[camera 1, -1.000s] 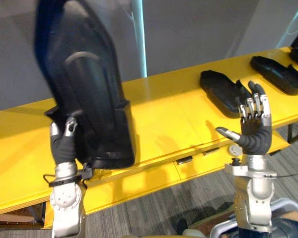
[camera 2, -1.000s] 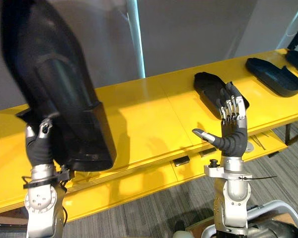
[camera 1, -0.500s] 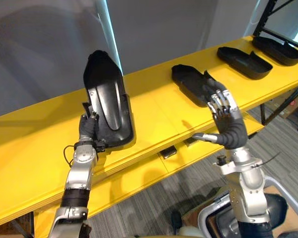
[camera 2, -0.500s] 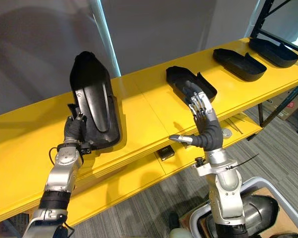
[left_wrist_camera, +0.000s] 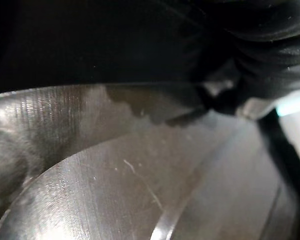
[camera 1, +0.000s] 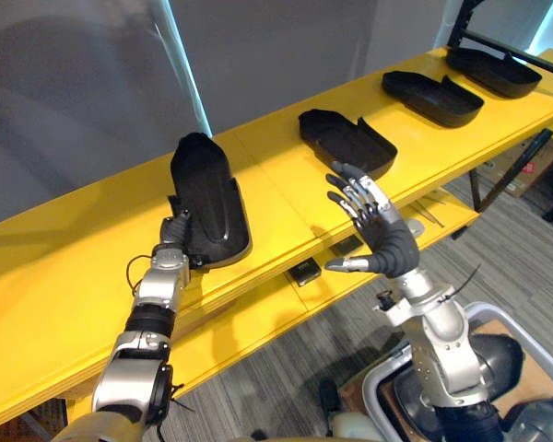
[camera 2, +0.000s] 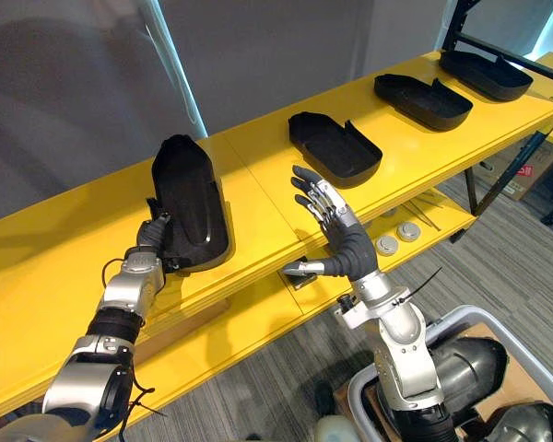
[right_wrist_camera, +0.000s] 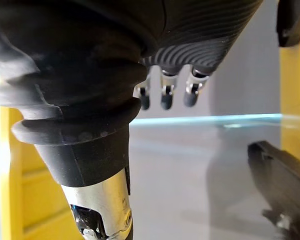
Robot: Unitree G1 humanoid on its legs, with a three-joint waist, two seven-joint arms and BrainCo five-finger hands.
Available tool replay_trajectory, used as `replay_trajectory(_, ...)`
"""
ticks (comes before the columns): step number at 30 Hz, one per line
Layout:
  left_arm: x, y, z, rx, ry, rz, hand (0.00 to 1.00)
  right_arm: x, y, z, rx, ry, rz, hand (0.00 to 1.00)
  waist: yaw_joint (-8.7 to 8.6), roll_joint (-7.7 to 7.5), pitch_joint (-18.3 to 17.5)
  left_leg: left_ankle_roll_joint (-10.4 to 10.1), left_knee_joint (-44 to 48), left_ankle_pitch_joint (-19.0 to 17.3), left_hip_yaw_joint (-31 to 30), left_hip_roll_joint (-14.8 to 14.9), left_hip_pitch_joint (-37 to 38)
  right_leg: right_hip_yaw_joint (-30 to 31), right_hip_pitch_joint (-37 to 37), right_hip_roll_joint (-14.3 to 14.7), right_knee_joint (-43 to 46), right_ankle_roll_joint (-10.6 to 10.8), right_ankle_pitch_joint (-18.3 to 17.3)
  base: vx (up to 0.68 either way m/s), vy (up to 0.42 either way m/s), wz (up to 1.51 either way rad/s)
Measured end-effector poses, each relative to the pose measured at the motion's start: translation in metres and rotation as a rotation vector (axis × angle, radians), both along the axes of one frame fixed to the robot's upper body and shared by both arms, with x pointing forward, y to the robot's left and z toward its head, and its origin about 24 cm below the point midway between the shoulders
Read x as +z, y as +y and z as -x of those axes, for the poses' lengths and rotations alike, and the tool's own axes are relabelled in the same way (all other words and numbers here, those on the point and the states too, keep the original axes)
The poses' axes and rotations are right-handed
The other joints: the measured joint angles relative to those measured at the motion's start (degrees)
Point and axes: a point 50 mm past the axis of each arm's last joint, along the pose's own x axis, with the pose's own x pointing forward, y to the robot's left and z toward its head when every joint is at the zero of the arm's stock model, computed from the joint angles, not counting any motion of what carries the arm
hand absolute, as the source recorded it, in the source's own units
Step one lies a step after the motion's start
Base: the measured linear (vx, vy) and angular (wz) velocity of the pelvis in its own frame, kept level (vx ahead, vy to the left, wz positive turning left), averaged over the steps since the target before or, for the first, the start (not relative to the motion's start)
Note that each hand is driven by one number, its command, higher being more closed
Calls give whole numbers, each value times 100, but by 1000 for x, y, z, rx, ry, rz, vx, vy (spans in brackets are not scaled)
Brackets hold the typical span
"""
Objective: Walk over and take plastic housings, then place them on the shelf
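Note:
A black plastic housing point(camera 1: 208, 197) lies hollow side up on the top of the yellow shelf point(camera 1: 64, 253), left of the middle. My left hand point(camera 1: 176, 234) is at its near end, with fingers curled over the housing's rim point(camera 2: 157, 226). The left wrist view shows the housing's glossy inner surface point(left_wrist_camera: 115, 190) from very close. My right hand point(camera 1: 380, 238) is raised in front of the shelf edge with its fingers point(right_wrist_camera: 163, 98) spread straight and nothing in it.
Three more black housings point(camera 1: 347, 141) point(camera 1: 430, 86) point(camera 1: 494, 72) lie in a row further right on the shelf. On the lower ledge are two small black blocks point(camera 1: 305, 271) and two round discs point(camera 2: 387, 244). A dark rack post point(camera 2: 452, 20) stands at the far right.
The camera has moved. The housing, held upright in my left hand before, has come down flat onto the shelf top. My right hand stays open and raised.

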Motion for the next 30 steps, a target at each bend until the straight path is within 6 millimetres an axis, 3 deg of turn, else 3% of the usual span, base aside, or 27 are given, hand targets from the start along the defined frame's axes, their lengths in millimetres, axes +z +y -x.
replay_trajectory(4, 15, 4, -7, 37, -19, -3, 100, 3, 1, -1, 9, 2, 3, 0, -14, 20, 206, -1, 6, 0, 88, -10, -15, 84, -51, -2, 0, 12, 26, -44, 17, -9)
replay_trajectory(5, 20, 5, -9, 49, -29, -7, 0, 5, 1, -2, 10, 0, 9, 0, -27, 33, 244, -3, 16, 1, 109, -17, -81, 109, -123, -4, 1, 11, 42, -37, 11, -11)
replay_trajectory(11, 36, 6, -19, 118, -59, 43, 0, 7, 1, -1, 23, -2, -2, 0, -114, 94, 366, -5, -19, 21, 114, -20, -108, 129, -180, 2, 3, 23, 68, -1, 7, -2)
replay_trajectory(20, 34, 13, -18, 153, -59, 74, 0, 13, 8, 5, 64, -26, -11, 0, -199, 93, 378, -4, -38, 22, 129, -35, -92, 160, -186, -5, 2, 28, 70, -7, 6, -1)
replay_trajectory(30, 51, 28, -20, 216, -74, -13, 0, 10, 10, 5, 78, -3, -4, 0, -318, 182, 680, -4, -4, 21, 191, -15, -79, 189, -166, 15, 4, 22, 64, -22, 2, -1)
